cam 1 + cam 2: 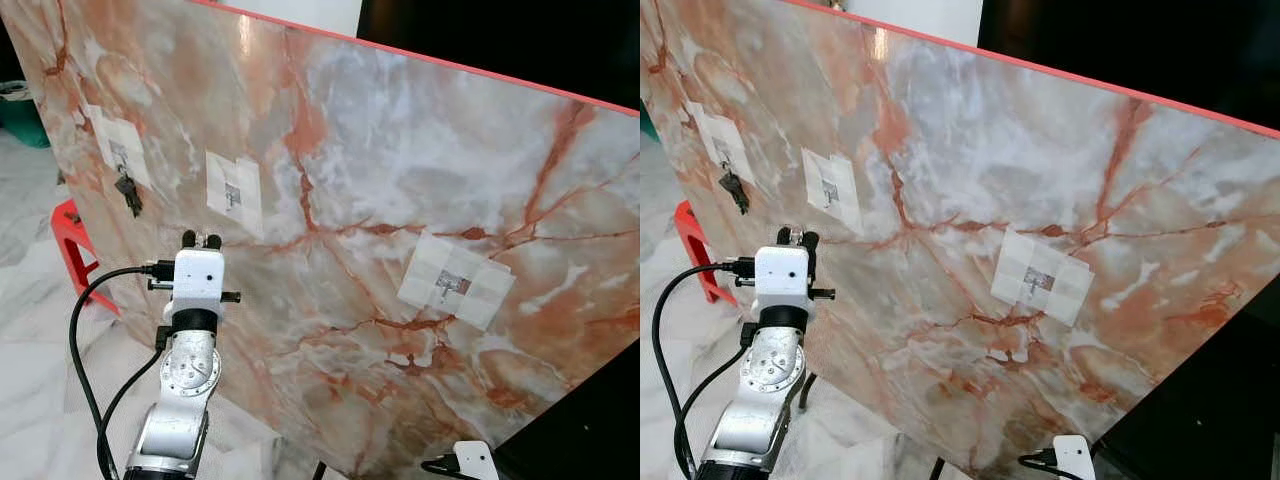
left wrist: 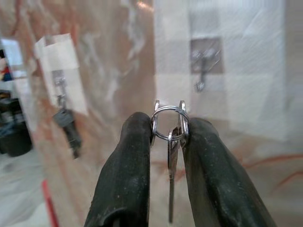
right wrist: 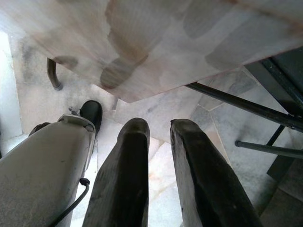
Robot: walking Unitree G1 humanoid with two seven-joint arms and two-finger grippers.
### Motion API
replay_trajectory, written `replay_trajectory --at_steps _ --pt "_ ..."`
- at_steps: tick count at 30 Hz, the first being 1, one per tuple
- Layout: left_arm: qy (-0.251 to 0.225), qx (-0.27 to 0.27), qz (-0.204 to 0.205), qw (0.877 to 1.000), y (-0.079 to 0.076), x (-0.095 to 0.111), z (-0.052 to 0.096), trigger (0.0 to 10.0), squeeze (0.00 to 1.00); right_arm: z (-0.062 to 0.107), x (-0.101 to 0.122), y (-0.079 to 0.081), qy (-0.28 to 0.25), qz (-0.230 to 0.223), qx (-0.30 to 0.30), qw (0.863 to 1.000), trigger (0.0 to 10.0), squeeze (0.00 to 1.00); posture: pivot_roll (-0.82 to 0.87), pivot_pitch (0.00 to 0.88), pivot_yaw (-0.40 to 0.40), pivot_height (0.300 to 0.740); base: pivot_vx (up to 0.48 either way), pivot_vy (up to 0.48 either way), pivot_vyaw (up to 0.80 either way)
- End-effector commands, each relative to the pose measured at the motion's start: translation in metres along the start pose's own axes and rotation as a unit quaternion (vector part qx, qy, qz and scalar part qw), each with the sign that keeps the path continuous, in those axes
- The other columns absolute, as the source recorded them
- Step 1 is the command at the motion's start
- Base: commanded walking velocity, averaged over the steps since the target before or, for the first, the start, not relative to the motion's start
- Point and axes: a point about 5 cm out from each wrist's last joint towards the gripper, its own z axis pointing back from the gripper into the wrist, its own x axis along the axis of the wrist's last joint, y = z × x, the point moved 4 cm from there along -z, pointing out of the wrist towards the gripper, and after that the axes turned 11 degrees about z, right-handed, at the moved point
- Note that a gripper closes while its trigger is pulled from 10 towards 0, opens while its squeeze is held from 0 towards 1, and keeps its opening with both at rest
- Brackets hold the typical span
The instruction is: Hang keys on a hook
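Marble-patterned panel (image 1: 420, 150), tilted, three taped hooks across its face.
Left gripper (image 2: 168, 135) pinches key ring (image 2: 169, 122), key hanging between fingers, at 7 o'clock of middle hook (image 1: 234, 195); dark key (image 1: 128, 192) on left hook. Right gripper (image 3: 158, 130) low, fingers slightly apart.

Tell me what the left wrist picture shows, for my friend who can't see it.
Two black fingers of the left gripper pinch a silver key ring with a key dangling below it, held up close to a marble-patterned board. Just beyond the ring is a taped metal hook with nothing on it; another hook farther along the board already carries a dark key.
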Motion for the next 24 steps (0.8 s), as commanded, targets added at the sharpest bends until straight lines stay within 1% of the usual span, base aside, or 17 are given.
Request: replay_trajectory --at_steps 1,5,6,8,9,15,24 --pt "-0.007 -0.016 0.016 1.0 -0.007 0.0024 0.0008 10.0 0.0 0.0005 0.007 -0.0116 -0.01 0.002 -0.015 1.0 10.0 0.0 0.11 0.0 -0.144 0.74 0.0 0.0 0.0" --pt "-0.007 -0.026 0.035 0.999 -0.0087 0.0006 0.0016 10.0 0.0 0.0005 0.0073 -0.0121 -0.011 0.002 -0.016 1.0 10.0 0.0 0.11 0.0 -0.145 0.74 0.0 0.0 0.0" --pt "-0.007 -0.026 0.035 0.999 -0.0085 0.0005 0.0016 9.8 0.0 0.0005 0.0073 -0.012 -0.011 0.003 -0.016 1.0 10.0 0.0 0.11 0.0 -0.146 0.74 0.0 0.0 0.0" --pt "-0.009 -0.026 0.037 0.999 -0.0082 0.0005 0.0016 9.8 0.0 0.0005 0.0073 -0.012 -0.011 0.003 -0.016 1.0 10.0 0.0 0.11 0.0 -0.146 0.74 0.0 0.0 0.0" --pt "-0.01 -0.025 0.038 0.999 -0.0076 0.0008 0.0016 0.0 0.0 0.0005 0.0074 -0.0119 -0.011 0.003 -0.016 1.0 10.0 0.0 0.11 0.0 -0.146 0.74 0.0 0.0 0.0" --pt "-0.017 -0.024 0.04 0.999 -0.0054 0.0028 0.0 0.0 0.0 0.0004 0.0082 -0.0113 -0.012 0.004 -0.014 1.0 10.0 0.0 0.11 0.0 -0.14 0.74 0.0 0.0 0.0" --pt "-0.014 -0.031 0.051 0.998 -0.0088 0.0005 0.0005 0.0 0.0 0.0004 0.0079 -0.011 -0.011 0.005 -0.014 1.0 10.0 0.0 0.11 0.0 -0.133 0.74 0.0 0.0 0.0"
